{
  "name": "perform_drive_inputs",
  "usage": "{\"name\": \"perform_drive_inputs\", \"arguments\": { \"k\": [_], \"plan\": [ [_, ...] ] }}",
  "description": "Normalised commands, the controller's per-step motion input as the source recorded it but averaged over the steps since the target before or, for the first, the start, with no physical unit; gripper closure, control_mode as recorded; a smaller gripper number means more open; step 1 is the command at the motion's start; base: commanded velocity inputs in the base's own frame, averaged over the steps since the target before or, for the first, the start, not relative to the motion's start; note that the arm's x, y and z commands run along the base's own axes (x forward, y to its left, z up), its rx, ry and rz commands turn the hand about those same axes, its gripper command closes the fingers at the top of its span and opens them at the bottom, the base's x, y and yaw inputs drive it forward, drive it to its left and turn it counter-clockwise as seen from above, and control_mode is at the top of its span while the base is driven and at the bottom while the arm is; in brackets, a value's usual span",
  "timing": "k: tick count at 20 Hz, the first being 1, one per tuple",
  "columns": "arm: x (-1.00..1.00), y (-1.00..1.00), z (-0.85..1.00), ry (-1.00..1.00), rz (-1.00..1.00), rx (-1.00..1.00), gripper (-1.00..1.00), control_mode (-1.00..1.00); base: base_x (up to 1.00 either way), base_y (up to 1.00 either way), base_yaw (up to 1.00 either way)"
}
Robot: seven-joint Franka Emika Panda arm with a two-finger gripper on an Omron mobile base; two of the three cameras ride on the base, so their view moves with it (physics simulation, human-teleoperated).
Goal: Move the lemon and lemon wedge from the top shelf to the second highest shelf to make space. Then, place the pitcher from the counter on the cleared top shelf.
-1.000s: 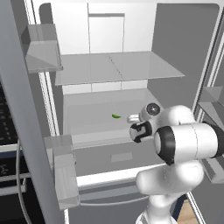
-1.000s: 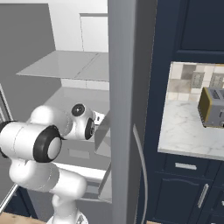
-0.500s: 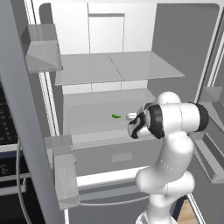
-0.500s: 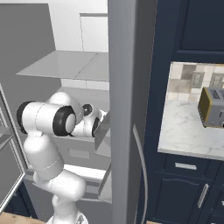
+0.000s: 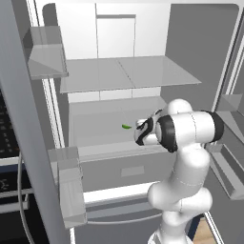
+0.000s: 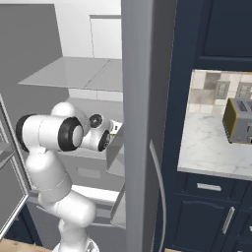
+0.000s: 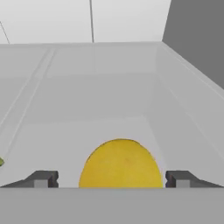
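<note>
The change is at the gripper (image 7: 111,178). Over the last second its 2 fingertips (image 7: 41,178) have spread, and they now stand wide to either side of the lemon (image 7: 121,164) with a sliver of shelf showing on the left side. The claw reads as released, no longer clamping the fruit. In the same second the arm (image 5: 190,131) has swung its elbow up and out, while the hand has stayed reaching into the fridge at the same level.

The lemon sits low and close between the tips, apparently resting on the lower shelf (image 5: 95,125), the one directly under the glass top shelf (image 5: 124,74). That looks like the second highest shelf, so both transfers seem done.

A small green piece (image 5: 126,127) lies on that same lower shelf just left of the hand. It seems to be the lemon wedge.

The likely next move is a straight pull back, without nudging the lemon and setting it rolling.
</note>
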Motion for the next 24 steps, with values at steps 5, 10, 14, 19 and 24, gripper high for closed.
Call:
{"name": "perform_drive_inputs", "arguments": {
  "k": [5, 10, 14, 19, 24],
  "plan": [
    [-0.29, 0.00, 0.72, -0.01, 0.00, 0.00, -1.00, -1.00, 0.00, 0.00, 0.00],
    [-0.59, 0.03, 0.70, 0.00, 0.01, 0.00, -1.00, -1.00, 0.00, 0.00, 0.00],
    [-0.76, 0.06, 0.57, 0.01, 0.02, -0.01, -1.00, -1.00, 0.00, 0.00, 0.00],
    [-0.94, 0.00, 0.63, 0.04, 0.07, 0.00, -1.00, -1.00, 0.00, 0.00, 0.00],
    [-1.00, 0.13, 0.48, 0.02, 0.15, 0.00, -1.00, -1.00, 0.00, 0.00, 0.00]
  ]
}}
